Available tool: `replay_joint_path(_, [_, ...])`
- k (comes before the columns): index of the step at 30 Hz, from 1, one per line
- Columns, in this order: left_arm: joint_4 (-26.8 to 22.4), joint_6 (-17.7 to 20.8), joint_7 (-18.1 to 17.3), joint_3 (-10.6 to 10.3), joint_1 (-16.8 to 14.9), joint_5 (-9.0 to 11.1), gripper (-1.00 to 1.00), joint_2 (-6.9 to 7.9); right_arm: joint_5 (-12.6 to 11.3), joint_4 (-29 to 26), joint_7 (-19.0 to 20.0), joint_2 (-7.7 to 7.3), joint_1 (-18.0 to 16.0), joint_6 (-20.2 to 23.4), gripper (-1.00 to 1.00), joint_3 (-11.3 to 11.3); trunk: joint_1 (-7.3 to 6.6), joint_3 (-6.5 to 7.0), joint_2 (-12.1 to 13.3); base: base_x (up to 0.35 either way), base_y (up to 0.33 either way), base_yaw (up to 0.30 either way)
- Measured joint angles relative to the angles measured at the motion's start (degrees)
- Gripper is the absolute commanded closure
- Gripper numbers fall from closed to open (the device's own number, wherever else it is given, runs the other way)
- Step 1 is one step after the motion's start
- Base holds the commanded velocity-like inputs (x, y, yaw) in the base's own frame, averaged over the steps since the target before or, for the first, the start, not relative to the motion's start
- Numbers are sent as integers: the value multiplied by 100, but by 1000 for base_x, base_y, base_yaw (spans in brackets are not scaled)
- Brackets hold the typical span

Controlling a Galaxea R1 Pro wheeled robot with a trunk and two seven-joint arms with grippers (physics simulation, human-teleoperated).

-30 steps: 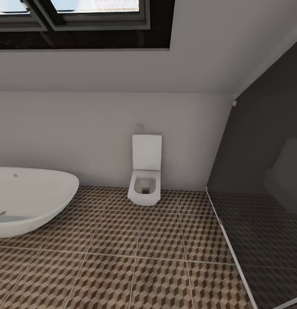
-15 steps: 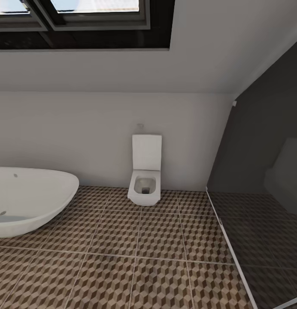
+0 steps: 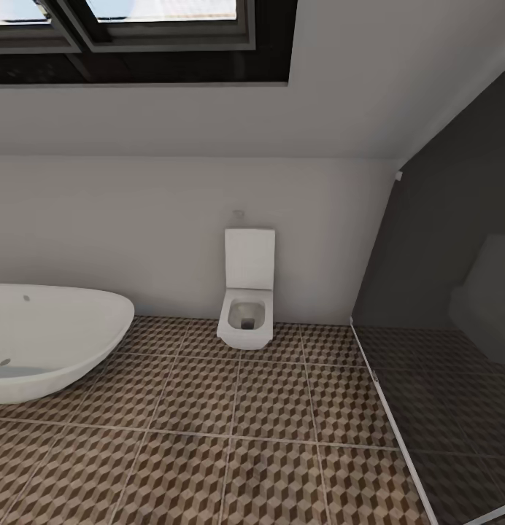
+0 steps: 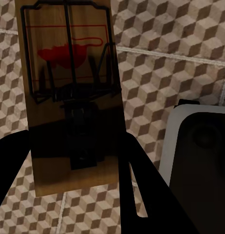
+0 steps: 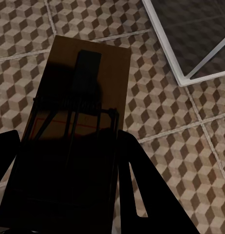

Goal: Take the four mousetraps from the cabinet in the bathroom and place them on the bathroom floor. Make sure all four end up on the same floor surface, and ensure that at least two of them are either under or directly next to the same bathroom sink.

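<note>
A tan wooden mousetrap with a dark wire frame and a red spot is clamped between the dark fingers of my left gripper, hanging above the bathroom floor. My right gripper is shut on a second mousetrap, also above the cube-patterned tiles. In the head view the bathroom floor spreads out ahead. The cabinet and the sink are out of view.
A white oval bathtub stands at the left, and a square white toilet is against the back wall. A dark glass shower panel closes off the right; its white frame runs along the floor. A sloped ceiling with a skylight is overhead.
</note>
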Motion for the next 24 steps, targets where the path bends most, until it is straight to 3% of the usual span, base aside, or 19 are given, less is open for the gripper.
replay_joint_path(24, [0, 0, 0, 0, 0, 1, 100, 0, 0, 0, 0, 0, 0, 0, 100, 1, 0, 0, 0, 0, 0, 0])
